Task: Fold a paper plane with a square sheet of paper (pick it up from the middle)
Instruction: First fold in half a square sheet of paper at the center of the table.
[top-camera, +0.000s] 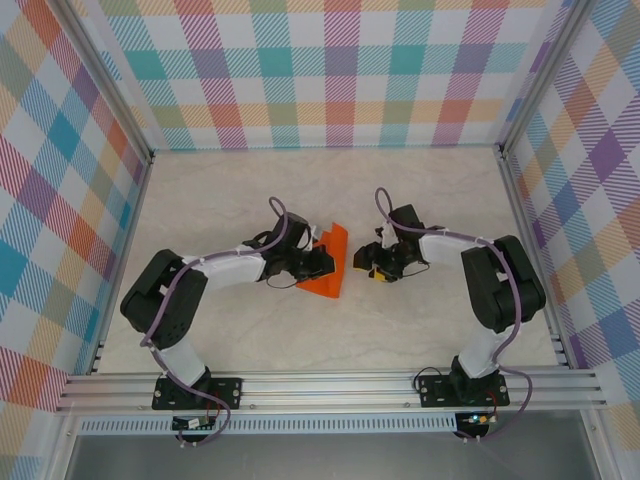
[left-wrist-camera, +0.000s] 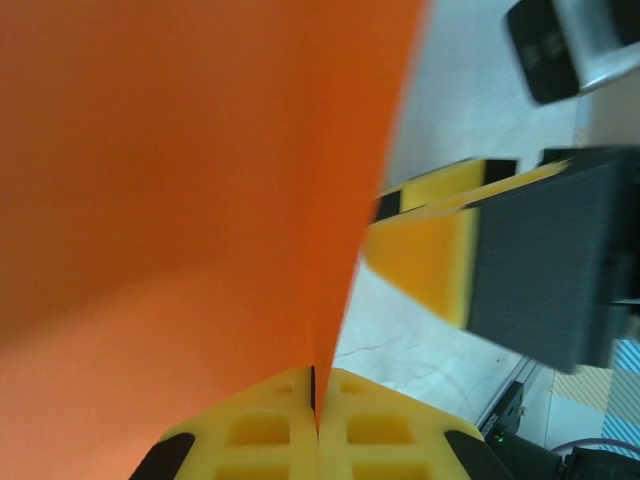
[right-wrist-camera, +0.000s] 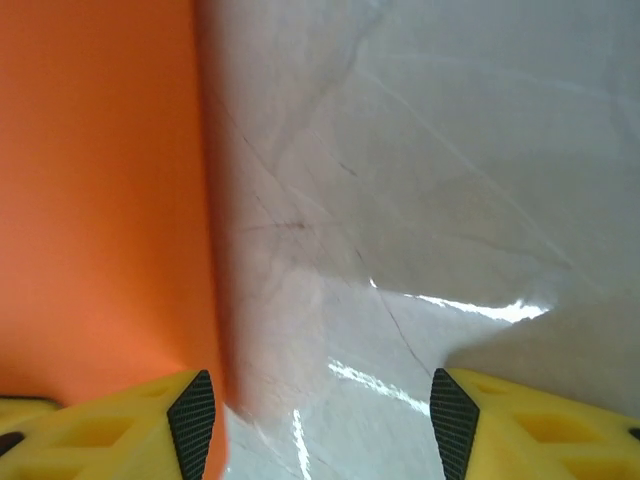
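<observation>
At desk (top-camera: 300, 340) centre, left hand (top-camera: 318, 263) clamped shut on orange sheet (top-camera: 334, 246), propping it on edge. Right hand (top-camera: 372, 263) at sheet's 3 o'clock, jaws apart, empty. Looks part-folded; dart shape not yet finished.

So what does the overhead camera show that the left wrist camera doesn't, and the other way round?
Overhead: the whole left arm and right arm, their bases on the rail, the plaid walls, and the orange paper between the left gripper and right gripper.
Left wrist: a close look at the left gripper's yellow fingers pinched shut on the paper's edge.
Shared: the orange paper, the pale table and the right gripper beside the paper.
</observation>
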